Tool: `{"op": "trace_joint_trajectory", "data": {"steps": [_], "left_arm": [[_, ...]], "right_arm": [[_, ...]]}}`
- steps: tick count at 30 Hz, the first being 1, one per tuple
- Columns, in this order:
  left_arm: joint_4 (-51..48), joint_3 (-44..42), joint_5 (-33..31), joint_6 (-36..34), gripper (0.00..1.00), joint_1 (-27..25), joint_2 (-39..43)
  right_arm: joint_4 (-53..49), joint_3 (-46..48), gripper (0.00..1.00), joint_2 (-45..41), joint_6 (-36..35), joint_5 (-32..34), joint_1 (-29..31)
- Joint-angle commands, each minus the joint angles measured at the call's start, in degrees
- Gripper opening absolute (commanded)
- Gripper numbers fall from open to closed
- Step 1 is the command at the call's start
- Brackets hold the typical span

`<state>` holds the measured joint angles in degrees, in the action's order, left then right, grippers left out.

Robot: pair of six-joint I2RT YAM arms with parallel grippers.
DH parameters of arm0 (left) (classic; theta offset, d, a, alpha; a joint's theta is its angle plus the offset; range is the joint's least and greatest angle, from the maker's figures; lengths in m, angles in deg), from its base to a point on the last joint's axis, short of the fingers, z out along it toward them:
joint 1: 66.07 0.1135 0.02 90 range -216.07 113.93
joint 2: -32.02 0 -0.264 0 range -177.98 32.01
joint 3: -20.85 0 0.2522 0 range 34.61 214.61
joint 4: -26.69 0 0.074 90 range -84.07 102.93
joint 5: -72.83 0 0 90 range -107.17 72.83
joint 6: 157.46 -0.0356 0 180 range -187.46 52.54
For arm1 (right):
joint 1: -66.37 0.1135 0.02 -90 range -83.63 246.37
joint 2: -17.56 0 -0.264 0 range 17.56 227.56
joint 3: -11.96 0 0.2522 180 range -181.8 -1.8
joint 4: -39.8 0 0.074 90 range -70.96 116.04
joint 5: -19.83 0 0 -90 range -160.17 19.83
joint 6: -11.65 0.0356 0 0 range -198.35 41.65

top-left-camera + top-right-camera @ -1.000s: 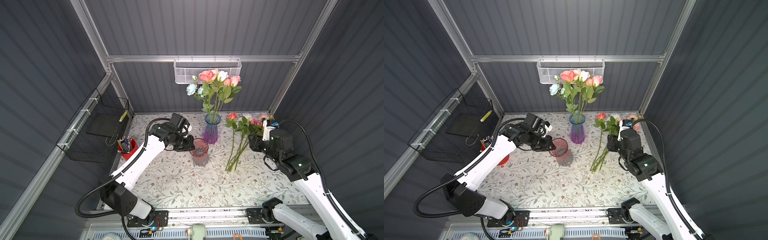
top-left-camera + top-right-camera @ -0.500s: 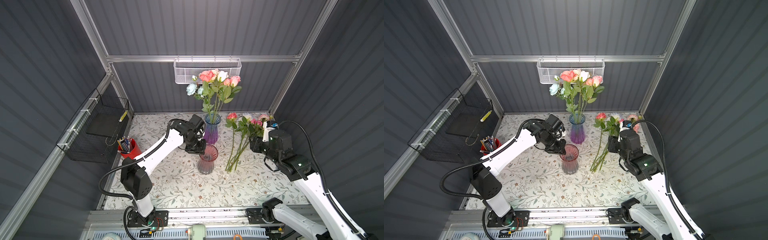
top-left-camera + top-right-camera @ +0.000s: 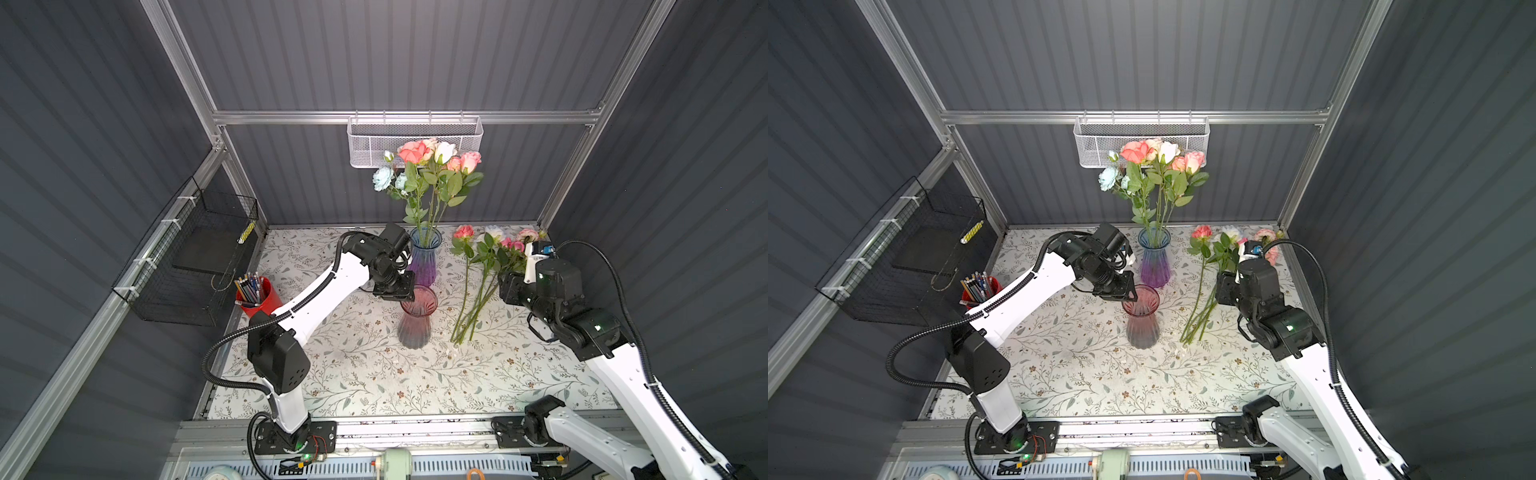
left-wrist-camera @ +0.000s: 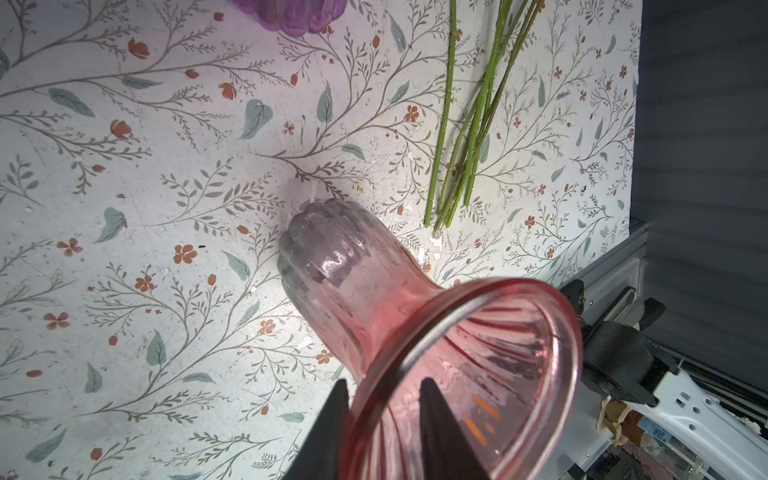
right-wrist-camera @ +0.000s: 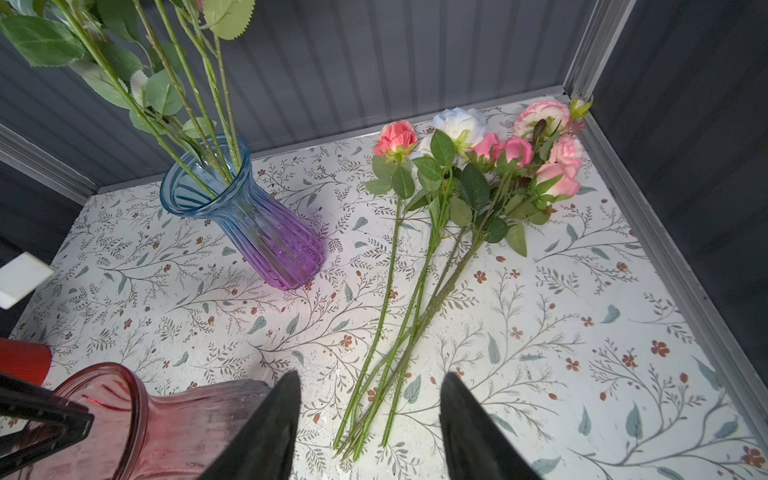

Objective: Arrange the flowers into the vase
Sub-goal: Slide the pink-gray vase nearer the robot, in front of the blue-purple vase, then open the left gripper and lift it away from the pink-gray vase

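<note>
Pink vase (image 3: 417, 318), newly set just beside the loose flowers (image 3: 482, 270): your left gripper (image 4: 383, 382) slackens astride its rim, right gripper (image 5: 370, 376) hovers half-open, empty.

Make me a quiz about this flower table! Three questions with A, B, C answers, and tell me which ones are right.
1. Seen from above, on which side of the pink vase do the loose flowers lie on the table?
A. left
B. right
C. in front

2. What colour is the back vase that holds the standing flowers?
A. yellow
B. clear
C. blue fading to purple

3. The pink vase is
A. upright with no flowers in it
B. tipped over
C. full of flowers

Answers:
1 B: their stems lie flat to its right in both top views.
2 C: the back vase has a blue rim and a purple base.
3 A: it stands on its base, and the left wrist view shows no stems inside.
</note>
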<state>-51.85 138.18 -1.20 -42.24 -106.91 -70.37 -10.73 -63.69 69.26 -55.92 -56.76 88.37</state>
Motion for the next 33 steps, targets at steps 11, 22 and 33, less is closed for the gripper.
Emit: {"op": "trace_joint_trajectory", "data": {"steps": [11,22,33], "left_arm": [[3.72,-1.26,-13.63,-6.05,0.71,0.46,13.91],[34.05,-32.85,-37.67,-2.86,0.93,0.50,45.06],[34.96,-39.37,-29.56,-2.23,0.99,14.97,38.94]], "right_arm": [[1.89,-0.04,0.58,4.35,0.20,1.78,-1.19],[11.29,2.32,0.47,20.90,4.69,-4.47,-12.21],[10.89,-9.40,0.36,43.45,4.96,-15.21,-18.51]]}}
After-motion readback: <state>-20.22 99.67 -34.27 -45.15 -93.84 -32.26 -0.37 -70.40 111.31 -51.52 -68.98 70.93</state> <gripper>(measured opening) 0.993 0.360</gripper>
